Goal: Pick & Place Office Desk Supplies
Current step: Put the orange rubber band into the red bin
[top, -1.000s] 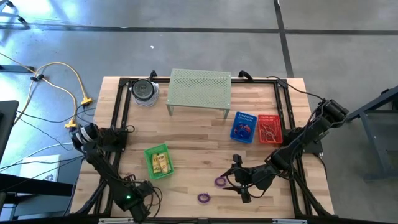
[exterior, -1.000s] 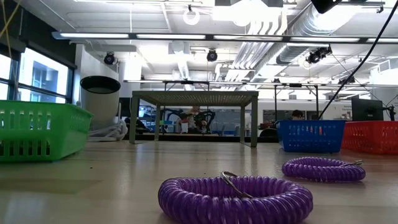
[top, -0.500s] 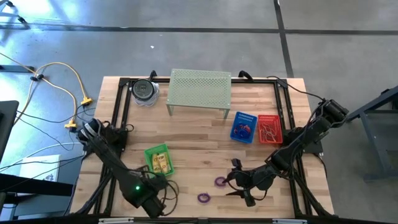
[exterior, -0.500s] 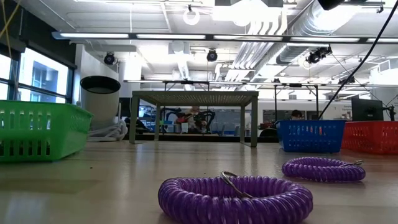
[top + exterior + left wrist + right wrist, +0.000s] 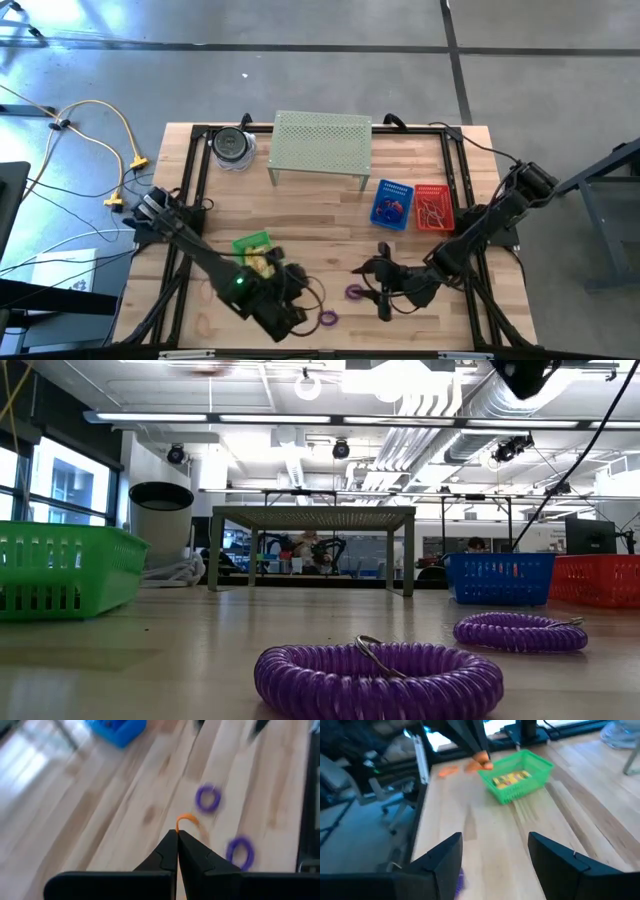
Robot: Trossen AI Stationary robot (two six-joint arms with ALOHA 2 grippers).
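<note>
My left gripper [image 5: 303,290] hangs above the table's near side, just right of the green basket [image 5: 255,258], and is shut on a small orange loop [image 5: 186,821]. The right wrist view shows the same gripper [image 5: 481,759] and loop beside the basket [image 5: 517,775], which holds yellow packets [image 5: 510,779]. Two purple coil loops [image 5: 354,292] [image 5: 328,319] lie flat on the wood between the arms. My right gripper [image 5: 382,290] stands open just right of them, holding nothing. My left gripper pinches the orange loop by a short part of its band [image 5: 178,829] at the very ends of its two fingers. The rest of the loop sticks out past the fingertips. The fingers slant down, and the loop is clear of the table.
A pale-green perforated shelf [image 5: 321,143] stands at the far middle, with a round dark container [image 5: 232,146] to its left. A blue basket [image 5: 392,204] and a red basket [image 5: 433,208] sit at the right. Another orange piece [image 5: 449,770] lies on the wood near the green basket.
My left gripper has risen and swung from the near left corner toward the table's right, past the green basket's near side, turning at the wrist and staying shut. My right gripper has rolled a little in place and stays open. The purple loops have not moved.
</note>
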